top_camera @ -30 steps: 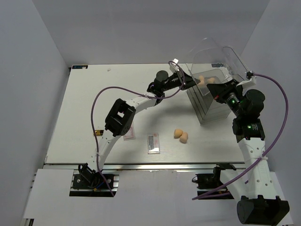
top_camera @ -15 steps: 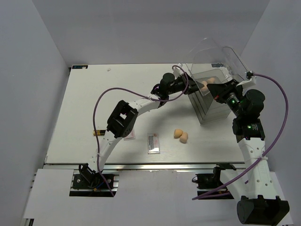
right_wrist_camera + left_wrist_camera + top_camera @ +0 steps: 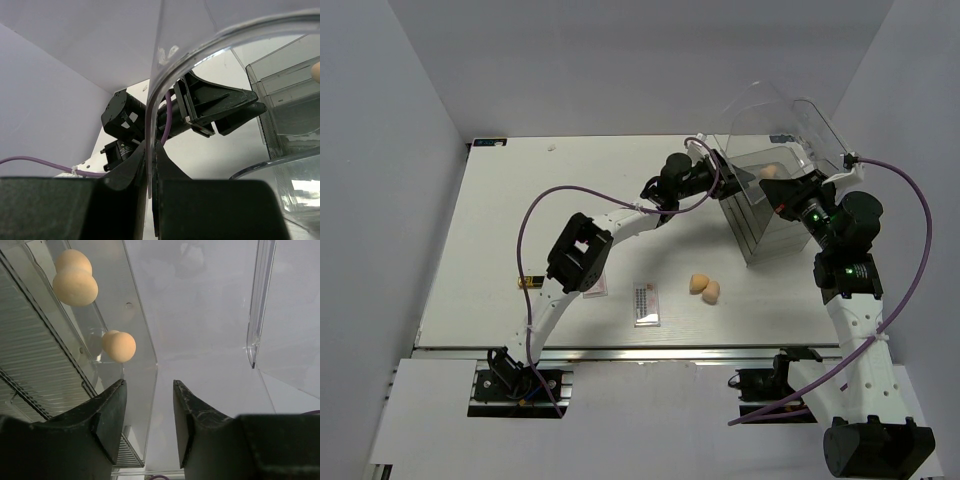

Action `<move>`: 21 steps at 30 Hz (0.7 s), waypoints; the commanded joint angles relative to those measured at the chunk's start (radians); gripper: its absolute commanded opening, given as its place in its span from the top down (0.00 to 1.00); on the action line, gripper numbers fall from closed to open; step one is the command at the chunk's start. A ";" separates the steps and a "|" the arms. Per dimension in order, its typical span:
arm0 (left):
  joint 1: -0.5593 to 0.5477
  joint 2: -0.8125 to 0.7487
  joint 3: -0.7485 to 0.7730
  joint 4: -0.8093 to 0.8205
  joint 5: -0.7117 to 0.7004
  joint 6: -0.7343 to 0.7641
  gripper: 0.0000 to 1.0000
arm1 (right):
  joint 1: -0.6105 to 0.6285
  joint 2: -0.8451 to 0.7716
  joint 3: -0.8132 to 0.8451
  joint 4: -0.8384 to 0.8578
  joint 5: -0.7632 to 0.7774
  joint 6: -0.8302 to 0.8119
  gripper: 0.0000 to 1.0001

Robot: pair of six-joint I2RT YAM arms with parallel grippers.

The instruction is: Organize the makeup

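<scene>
Table: white flat table top (image 3: 520, 220), with every item below resting on it.
Box: large clear plastic drawer box (image 3: 760, 235) at the far right of the table, with its curved clear lid (image 3: 775, 110) swung up above it.
Left arm: white left arm (image 3: 620, 215) reaches in an arc from the near-left base to the box's left wall.
Left gripper: left gripper (image 3: 149, 387) is at the box's open top. Its dark fingers are apart with nothing between them.
Right gripper: right gripper (image 3: 150, 152) has its fingers pressed together on the curved rim of the lid.
Dark-rowed palette: flat clear-cased rectangular palette with dark rows (image 3: 646, 302) lies in the open near the middle of the table's near edge.
Pinkish palette: flat clear-cased pinkish palette (image 3: 597, 289) lies just left of the other one, partly hidden under the left arm's elbow.
Loose sponges: two small peach egg-shaped sponges (image 3: 705, 288) touch each other on the table, between the dark-rowed palette and the box.
Boxed sponges: two peach sponges in the box (image 3: 769, 172) sit in the top compartment. The left wrist view shows several peach shapes through the clear walls, and I cannot tell which are reflections.
Lipstick: one small gold-and-dark-red lipstick tube (image 3: 527, 283) lies on the near-left part of the table beside the arm. It is too small to show any detail.
</scene>
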 commanded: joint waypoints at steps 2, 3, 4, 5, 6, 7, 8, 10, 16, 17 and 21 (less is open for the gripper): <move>-0.003 -0.026 0.008 0.010 -0.018 0.003 0.51 | -0.003 -0.043 0.023 0.131 0.016 -0.025 1.00; 0.000 -0.047 -0.005 0.023 -0.020 0.001 0.54 | -0.003 -0.043 0.024 0.131 0.016 -0.025 1.00; 0.002 -0.059 -0.025 0.036 -0.021 -0.014 0.58 | -0.003 -0.045 0.026 0.132 0.015 -0.026 1.00; 0.007 -0.076 -0.078 0.078 -0.021 -0.023 0.65 | -0.003 -0.045 0.026 0.131 0.015 -0.028 1.00; 0.010 -0.117 -0.109 0.094 -0.020 -0.028 0.67 | -0.003 -0.045 0.029 0.129 0.013 -0.028 1.00; 0.013 -0.142 -0.139 0.103 -0.027 -0.025 0.69 | -0.003 -0.045 0.029 0.128 0.012 -0.031 1.00; 0.016 -0.167 -0.172 0.112 -0.029 -0.019 0.72 | -0.003 -0.045 0.031 0.128 0.010 -0.032 1.00; 0.028 -0.242 -0.261 0.112 -0.026 0.017 0.74 | -0.003 -0.045 0.031 0.126 0.008 -0.032 1.00; 0.074 -0.487 -0.587 0.091 -0.007 0.102 0.78 | -0.003 -0.045 0.031 0.121 0.004 -0.040 1.00; 0.077 -0.519 -0.629 0.059 -0.006 0.129 0.77 | -0.003 -0.043 0.031 0.121 0.002 -0.042 1.00; 0.080 -0.630 -0.727 -0.195 0.006 0.337 0.61 | -0.003 -0.040 0.032 0.117 0.001 -0.049 1.00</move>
